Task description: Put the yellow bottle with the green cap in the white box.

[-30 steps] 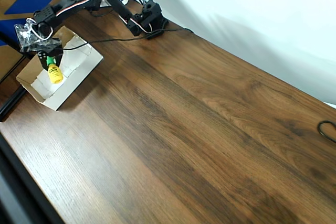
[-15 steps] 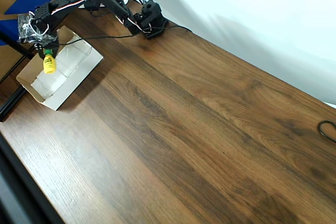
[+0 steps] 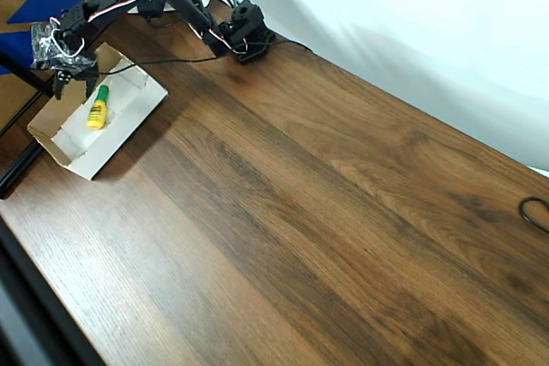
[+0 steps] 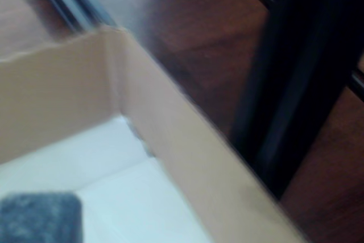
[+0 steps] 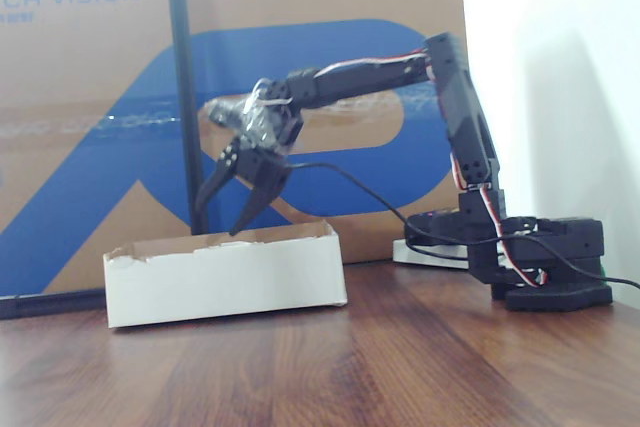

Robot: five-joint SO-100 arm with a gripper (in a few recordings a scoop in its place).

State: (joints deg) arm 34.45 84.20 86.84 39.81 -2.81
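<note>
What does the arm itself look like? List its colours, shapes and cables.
The arm is black throughout, built of boxy segments. White and red wires run along its links. A thin black cable trails from the wrist. Crinkled clear plastic wraps the wrist. The end effector has two long, pointed black fingers.

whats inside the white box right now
In the overhead view the yellow bottle with the green cap lies on the floor of the white box, with nothing else seen inside. In the fixed view the box's front wall hides its inside.
</note>
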